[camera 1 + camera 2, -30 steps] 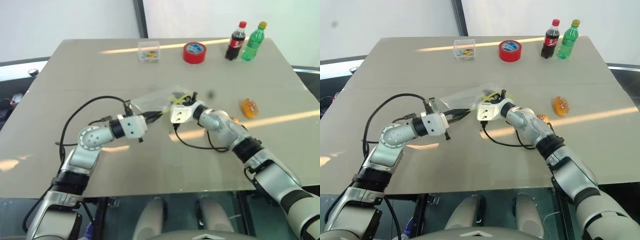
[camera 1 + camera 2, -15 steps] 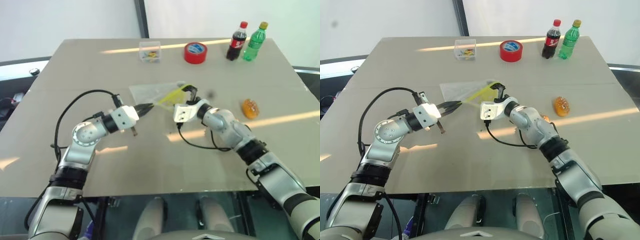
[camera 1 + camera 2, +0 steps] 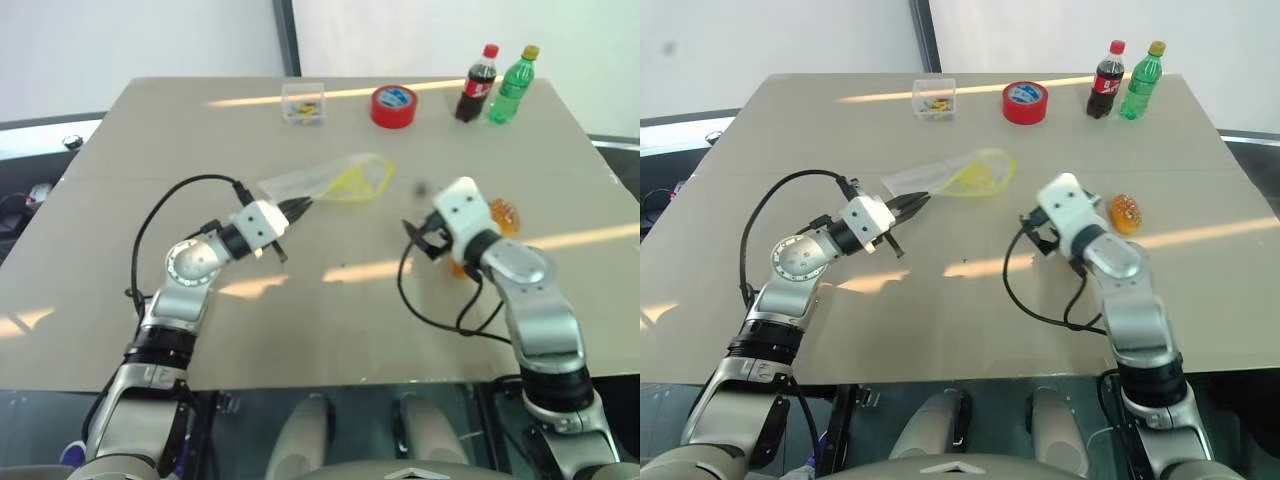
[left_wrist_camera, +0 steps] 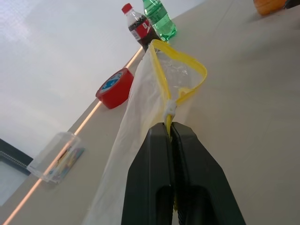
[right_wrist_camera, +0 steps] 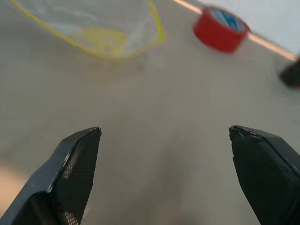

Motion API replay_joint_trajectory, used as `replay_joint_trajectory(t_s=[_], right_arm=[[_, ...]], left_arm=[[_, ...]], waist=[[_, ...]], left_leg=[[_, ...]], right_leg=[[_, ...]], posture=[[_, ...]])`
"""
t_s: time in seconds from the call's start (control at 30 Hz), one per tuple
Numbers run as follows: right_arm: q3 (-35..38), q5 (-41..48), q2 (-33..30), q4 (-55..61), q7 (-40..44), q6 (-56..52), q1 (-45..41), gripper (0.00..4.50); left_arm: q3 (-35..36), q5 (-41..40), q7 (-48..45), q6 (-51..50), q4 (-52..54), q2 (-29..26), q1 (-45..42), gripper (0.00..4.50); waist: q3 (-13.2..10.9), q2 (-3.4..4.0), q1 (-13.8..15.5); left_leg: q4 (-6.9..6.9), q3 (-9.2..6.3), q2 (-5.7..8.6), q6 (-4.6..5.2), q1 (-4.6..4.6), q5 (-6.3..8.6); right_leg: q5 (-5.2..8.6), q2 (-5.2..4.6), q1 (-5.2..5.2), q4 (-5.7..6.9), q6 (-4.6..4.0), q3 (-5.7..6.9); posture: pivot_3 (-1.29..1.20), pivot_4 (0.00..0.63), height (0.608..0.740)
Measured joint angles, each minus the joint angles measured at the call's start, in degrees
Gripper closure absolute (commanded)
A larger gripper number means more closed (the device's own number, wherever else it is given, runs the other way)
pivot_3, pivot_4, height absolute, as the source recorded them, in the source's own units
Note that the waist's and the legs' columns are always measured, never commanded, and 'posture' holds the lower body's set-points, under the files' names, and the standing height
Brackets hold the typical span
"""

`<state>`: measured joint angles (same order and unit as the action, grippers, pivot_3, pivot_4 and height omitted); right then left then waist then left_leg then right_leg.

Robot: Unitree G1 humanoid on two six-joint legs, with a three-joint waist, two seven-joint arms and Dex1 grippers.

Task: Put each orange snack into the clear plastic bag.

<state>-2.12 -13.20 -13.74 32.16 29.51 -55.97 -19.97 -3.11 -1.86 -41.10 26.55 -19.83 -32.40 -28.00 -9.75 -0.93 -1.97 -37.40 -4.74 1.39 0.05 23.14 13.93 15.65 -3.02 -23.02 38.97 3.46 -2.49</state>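
Note:
My left gripper (image 3: 296, 207) is shut on the yellow seal strip of the clear plastic bag (image 3: 325, 180). The bag lies crinkled on the table with its mouth (image 4: 180, 70) held in an open loop. To its right my right gripper (image 3: 418, 237) hangs above the table, open wide (image 5: 166, 173) with nothing between its fingers. One orange snack (image 3: 503, 214) lies just right of that hand. A second orange snack (image 3: 459, 268) peeks out from under its wrist.
Along the table's far edge stand a small clear box (image 3: 303, 102), a red tape roll (image 3: 394, 105), a cola bottle (image 3: 476, 83) and a green bottle (image 3: 510, 83). Black cables loop beside both forearms. Bare tabletop (image 3: 340, 300) lies between the arms.
My right gripper left the bag's mouth, swung back to the right near the orange snacks, and its wrist rolled. The left gripper kept its hold and pushed the bag slightly forward.

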Motion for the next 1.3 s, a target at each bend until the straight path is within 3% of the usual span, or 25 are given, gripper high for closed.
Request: replay_joint_trajectory(t_s=[0.2,0.33,0.47,0.5,0.57,0.63,0.73,1.1,1.3], right_arm=[[4.03,-0.27,5.5,6.13,-7.84,-17.96,2.14,0.03],[6.17,1.04,9.92,5.32,-10.96,-21.94,2.74,0.03],[6.94,2.68,10.32,2.43,-12.66,-22.1,3.1,0.03],[7.14,2.95,10.28,2.1,-12.9,-21.94,3.27,0.53],[7.66,4.04,10.05,1.28,-13.53,-21.22,3.33,1.09],[7.64,5.1,9.46,1.26,-13.76,-20.41,3.53,2.26],[7.05,6.76,7.74,1.28,-13.59,-17.08,4.57,3.53],[0.88,18.81,0.85,5.23,-3.96,-7.9,0.98,3.53],[-5.99,20.6,-4.31,-5.66,0.4,-1.62,-6.44,3.53]], left_arm=[[0.02,-0.51,-1.06,-0.3,-0.61,0.19,-0.86,4.5],[0.01,-1.92,-2.66,-0.94,-0.56,0.51,-0.86,4.5],[0.15,-4.03,-4.5,-0.95,-0.52,0.58,-0.84,4.5],[0.29,-4.54,-4.98,-0.95,-0.52,0.57,-0.82,4.5],[0.54,-5.37,-5.74,-0.89,-0.52,0.54,-0.73,4.5],[0.61,-6.54,-7.45,-0.81,-0.55,0.38,-0.44,4.5],[0.62,-7.61,-10.17,-0.5,-0.65,-0.15,-0.15,4.5],[0.82,-8.92,-15.9,2.84,-2.38,-1.23,-0.13,4.5],[1.51,-11.94,-18.89,3.5,0.71,-2.02,1.94,4.5]], waist=[[0.01,0.0,-0.34],[0.01,0.0,-0.36],[0.01,0.0,-0.36],[0.01,0.0,-0.36],[0.01,0.0,-0.36],[0.01,0.0,-0.4],[0.0,0.0,-0.41],[0.0,0.0,-0.43],[0.0,0.0,-0.58]], left_leg=[[0.01,0.03,-0.01,0.0,-0.04,0.0],[0.01,0.04,0.0,0.0,-0.04,0.0],[0.01,0.04,0.0,0.0,-0.04,0.0],[0.01,0.04,0.0,0.0,-0.04,0.0],[0.02,0.05,0.0,0.0,-0.04,0.0],[0.02,0.05,-0.01,0.0,-0.04,0.0],[0.02,0.05,-0.01,0.0,-0.04,0.0],[0.0,0.0,-0.03,0.0,-0.1,0.0],[0.01,-0.02,-0.05,0.0,-0.21,0.0]], right_leg=[[0.0,0.01,0.0,0.01,0.0,-0.02],[0.0,0.0,0.0,0.01,0.0,-0.03],[0.0,0.0,0.0,0.0,0.0,-0.03],[0.0,0.0,0.0,0.0,0.0,-0.03],[0.0,-0.01,0.0,0.01,0.0,-0.03],[0.0,0.0,0.0,0.01,0.0,-0.03],[0.0,0.0,0.0,0.0,0.0,-0.03],[0.0,0.01,0.14,-0.05,0.01,0.02],[0.01,0.01,0.26,-0.08,0.01,0.04]], posture=[[0.0,0.15,0.74],[0.0,0.15,0.74],[0.0,0.15,0.74],[0.0,0.15,0.74],[0.0,0.15,0.74],[0.0,0.15,0.74],[0.0,0.15,0.74],[0.0,0.15,0.74],[0.0,0.15,0.74]])
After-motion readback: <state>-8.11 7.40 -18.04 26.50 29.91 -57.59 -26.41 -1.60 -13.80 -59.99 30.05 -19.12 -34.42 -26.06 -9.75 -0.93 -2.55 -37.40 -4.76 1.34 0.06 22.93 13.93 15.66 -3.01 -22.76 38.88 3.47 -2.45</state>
